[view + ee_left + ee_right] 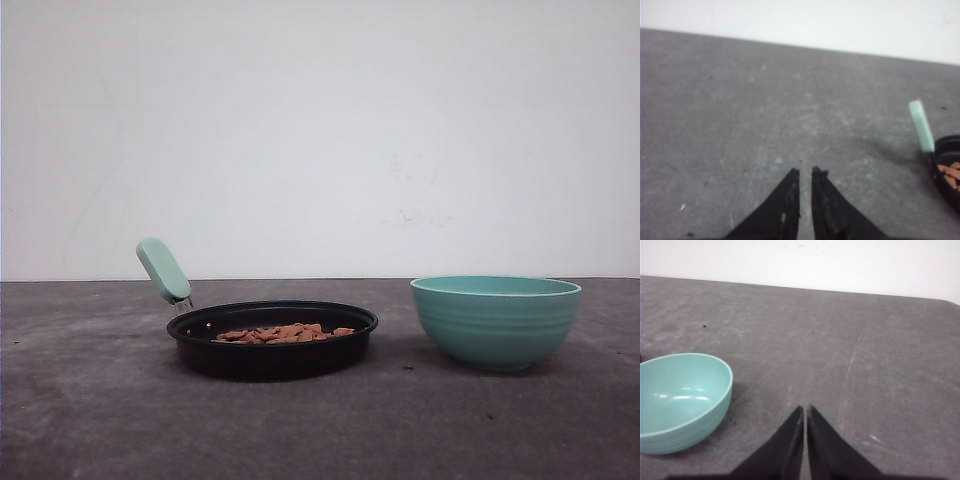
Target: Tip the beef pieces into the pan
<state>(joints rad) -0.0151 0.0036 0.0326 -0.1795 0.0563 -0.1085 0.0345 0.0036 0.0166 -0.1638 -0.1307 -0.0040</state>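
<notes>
low in the front view, left of centre, sits the pan (272, 341) on the bench (90, 400), beef pieces (285, 332) already inside; the teal bowl (496, 322) at right looks empty, though glare blurs it. left hand (805, 173) and right hand (805, 409) are narrowed, holding nothing. pouring seems done.

Worktop (90, 400): dark grey, scuffed, light scratches. Sitting directly on it: black pan (272, 355) left of centre, handle up-left, and teal ribbed bowl (495, 322) to its right. Small gap between them, not touching.
</notes>
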